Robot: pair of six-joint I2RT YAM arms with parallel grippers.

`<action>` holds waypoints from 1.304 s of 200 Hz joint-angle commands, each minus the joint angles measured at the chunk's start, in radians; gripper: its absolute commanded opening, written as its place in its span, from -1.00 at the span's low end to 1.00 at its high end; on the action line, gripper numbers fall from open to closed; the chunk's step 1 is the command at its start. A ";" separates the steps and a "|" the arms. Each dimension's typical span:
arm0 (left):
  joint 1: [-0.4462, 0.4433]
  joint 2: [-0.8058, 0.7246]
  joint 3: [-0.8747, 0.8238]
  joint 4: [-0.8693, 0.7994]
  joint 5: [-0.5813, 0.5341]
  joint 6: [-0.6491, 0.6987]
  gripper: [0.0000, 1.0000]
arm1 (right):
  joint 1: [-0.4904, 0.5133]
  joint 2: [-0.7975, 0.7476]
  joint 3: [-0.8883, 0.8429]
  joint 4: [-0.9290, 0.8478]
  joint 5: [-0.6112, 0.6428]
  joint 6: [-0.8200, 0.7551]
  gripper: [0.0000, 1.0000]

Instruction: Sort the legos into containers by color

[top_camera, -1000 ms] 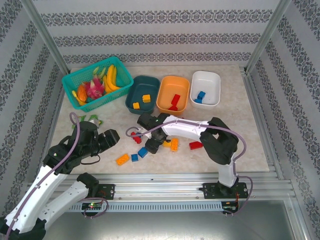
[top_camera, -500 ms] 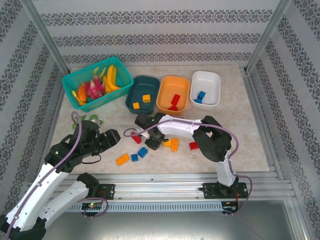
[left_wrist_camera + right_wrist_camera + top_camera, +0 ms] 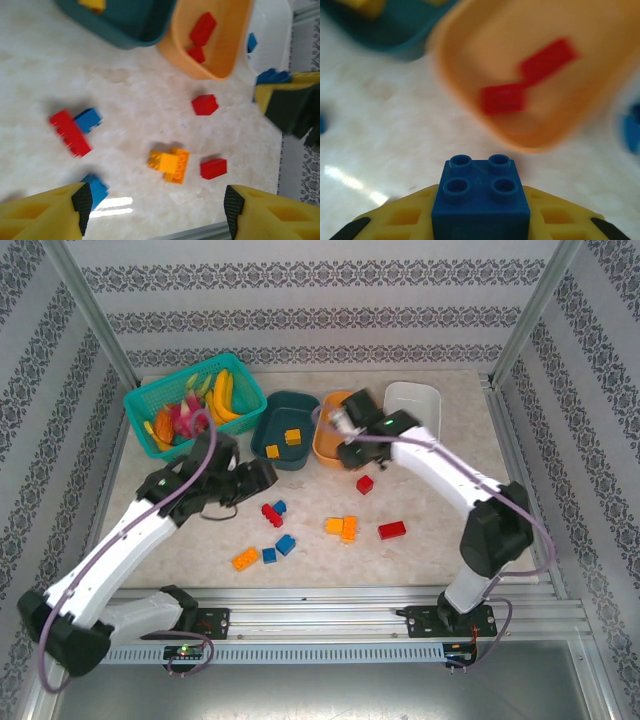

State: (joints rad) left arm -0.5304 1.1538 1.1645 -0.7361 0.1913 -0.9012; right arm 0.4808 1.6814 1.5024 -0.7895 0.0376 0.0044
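Right wrist view: right gripper (image 3: 480, 227) clamped on a blue brick (image 3: 480, 192), carried above the table just beside the orange tub (image 3: 600, 100).
Left gripper (image 3: 155, 215): jaws apart, empty, above the loose bricks (image 3: 167, 165).
Sorted: yellow bricks in teal tub (image 3: 268, 435), red in orange tub, blue in white tub (image 3: 425, 405).
Remaining: several red, blue and orange loose bricks on the marbled table (image 3: 480, 490).
Textures: smooth, rounded plastic tubs; hard, studded, square-edged bricks.

Top external view looks steeply down from above the near edge over the whole pale marbled tabletop (image 3: 470, 500). Both wrist views face down, the right one far closer. All three share the orange rounded plastic tub (image 3: 328, 448) (image 3: 225, 45) (image 3: 600, 100).
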 commanded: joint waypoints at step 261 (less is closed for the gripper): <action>-0.084 0.419 0.353 0.004 -0.056 0.117 0.51 | -0.334 0.353 0.395 -0.097 0.108 0.200 0.20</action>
State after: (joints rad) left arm -0.6025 1.7210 1.6226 -0.6018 0.2508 -0.7567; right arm 0.0990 2.1925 1.9026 -0.9134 0.1387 0.2123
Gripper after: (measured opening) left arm 0.751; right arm 0.600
